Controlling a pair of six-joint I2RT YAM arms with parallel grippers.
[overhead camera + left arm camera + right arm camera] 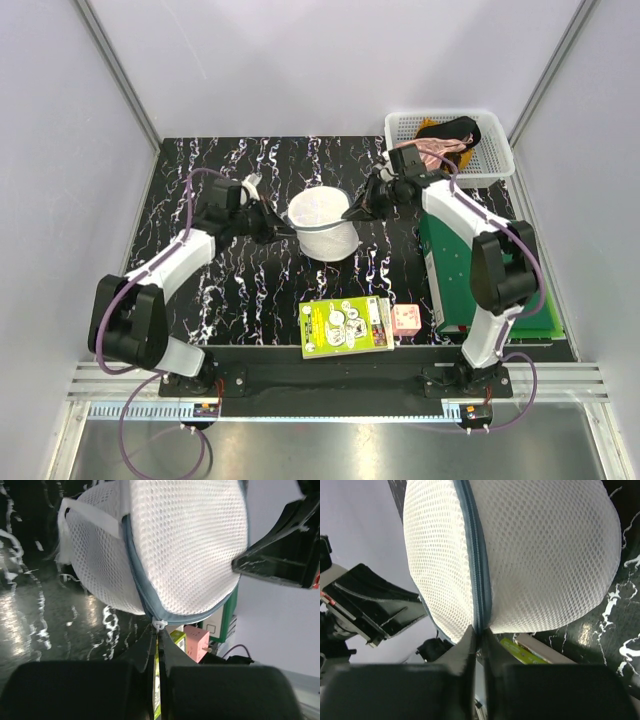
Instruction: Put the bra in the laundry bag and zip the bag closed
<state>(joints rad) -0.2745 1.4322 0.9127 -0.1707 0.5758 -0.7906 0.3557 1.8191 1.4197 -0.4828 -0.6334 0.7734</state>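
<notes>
- The laundry bag (323, 222) is in the middle of the table (250, 290), between the two arms. It is white and round, made of net, and it looks puffed up.
- It stands on its edge, so one round side faces up and back. I cannot tell if it touches the table.
- A grey-blue zip (479, 555) runs around the bag. It looks shut along the part that shows.
- The bra does not show in any view. I cannot tell where it is.
- The left gripper (283, 228) is at the left side of the bag. Its fingers are pressed close together on the rim, right at the small white zip pull (159, 625).
- The right gripper (355, 210) is at the right side of the bag. Its fingers are also pinched tight on the zip line at the rim.
- In front of the bag, near the arm bases, a green picture card (347, 325) lies flat. A little pink box (405, 319) sits just beside it on the right.
- A green board (445, 280) lies under the right arm.
- A white basket (495, 150) sits in the far right corner. It holds a pink garment (432, 152) and a black garment with yellow trim (455, 130).
</notes>
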